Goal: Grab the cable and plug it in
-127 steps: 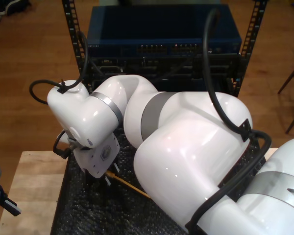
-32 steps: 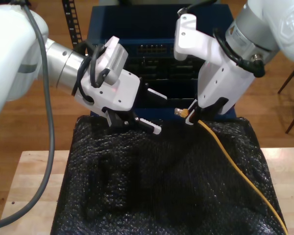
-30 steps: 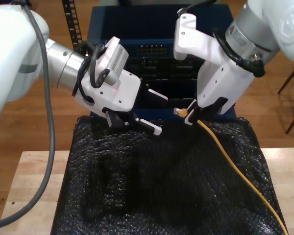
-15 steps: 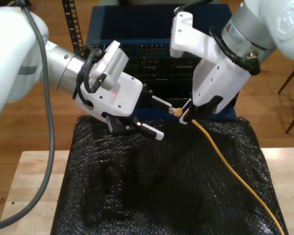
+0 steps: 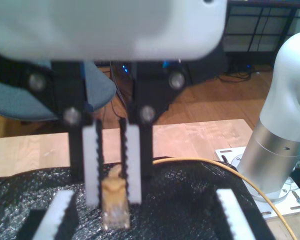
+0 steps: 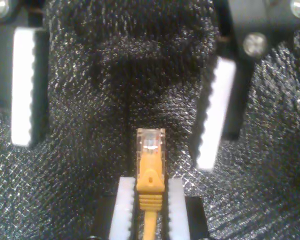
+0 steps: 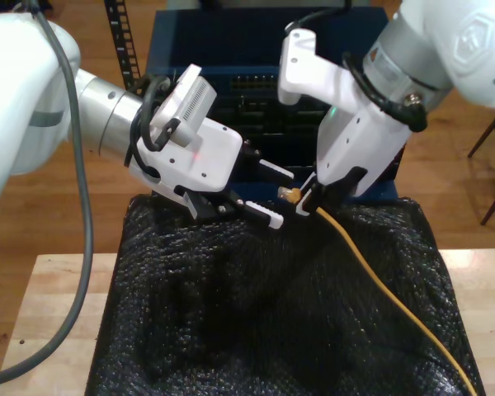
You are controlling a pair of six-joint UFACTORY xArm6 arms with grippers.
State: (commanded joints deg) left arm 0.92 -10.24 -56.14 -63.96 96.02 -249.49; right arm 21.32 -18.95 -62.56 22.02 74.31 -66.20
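The orange-yellow cable [image 7: 371, 272] runs up from the exterior view's lower right to its clear plug [image 7: 288, 195]. My first gripper [image 7: 303, 203], on the arm at the exterior view's right, is shut on the plug's orange boot [image 5: 114, 187]; the clear tip [image 5: 116, 217] sticks out past its fingers. My second gripper [image 7: 280, 198], on the arm at the exterior view's left, is open. Its white toothed fingers [image 6: 21, 85] stand wide apart on either side of the plug [image 6: 150, 145] without touching it. The first gripper's pads [image 6: 124, 207] flank the boot.
A blue rack-mounted network unit [image 7: 264, 49] with rows of ports [image 7: 256, 82] stands behind both grippers. Black bubble wrap [image 7: 256, 330] covers the wooden table [image 7: 49, 322] below. A white arm base [image 5: 280, 145] stands beside the mat.
The two grippers have closed in on each other above the mat. The first gripper carried the plug toward the exterior view's left, and it now sits between the second gripper's open fingers.
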